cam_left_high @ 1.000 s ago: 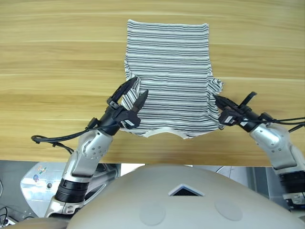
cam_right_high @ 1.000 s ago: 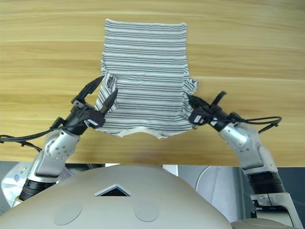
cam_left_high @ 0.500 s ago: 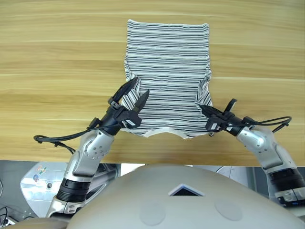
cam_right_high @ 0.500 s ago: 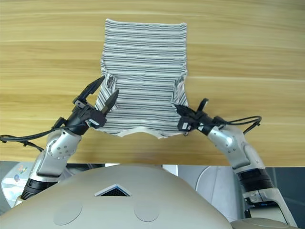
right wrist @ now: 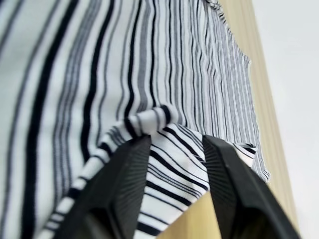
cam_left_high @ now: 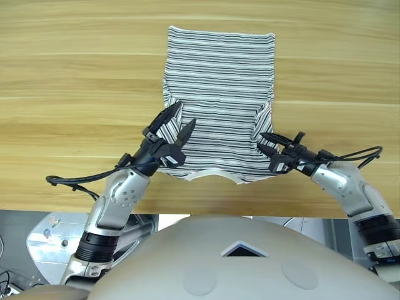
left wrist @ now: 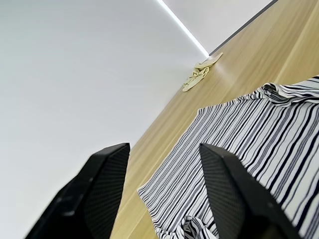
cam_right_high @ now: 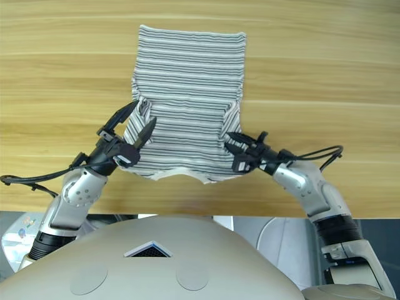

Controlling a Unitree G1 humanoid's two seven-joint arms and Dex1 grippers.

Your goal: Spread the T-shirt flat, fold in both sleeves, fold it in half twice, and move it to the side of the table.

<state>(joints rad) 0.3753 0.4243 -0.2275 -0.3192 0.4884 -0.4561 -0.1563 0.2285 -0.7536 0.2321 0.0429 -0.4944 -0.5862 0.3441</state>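
The black-and-white striped T-shirt (cam_left_high: 219,81) lies flat on the wooden table (cam_left_high: 75,94), its neckline toward me. Its right sleeve (cam_left_high: 265,117) is folded inward onto the body. The left sleeve (cam_left_high: 167,100) is also folded inward at the shirt's left edge. My left gripper (cam_left_high: 184,114) hovers open just above that left edge, with nothing between its fingers (left wrist: 104,189). My right gripper (cam_left_high: 260,142) is over the shirt's near right part, fingers apart. The folded sleeve edge (right wrist: 149,119) lies between its fingers (right wrist: 124,189).
The table's front edge (cam_left_high: 62,211) runs close below both arms. Bare wood lies to the left and right of the shirt. A small pale object (left wrist: 202,72) lies far off on the table in the left wrist view.
My right gripper has carried the right sleeve leftward onto the shirt body, and its fingers have spread apart. The left arm has hardly moved.
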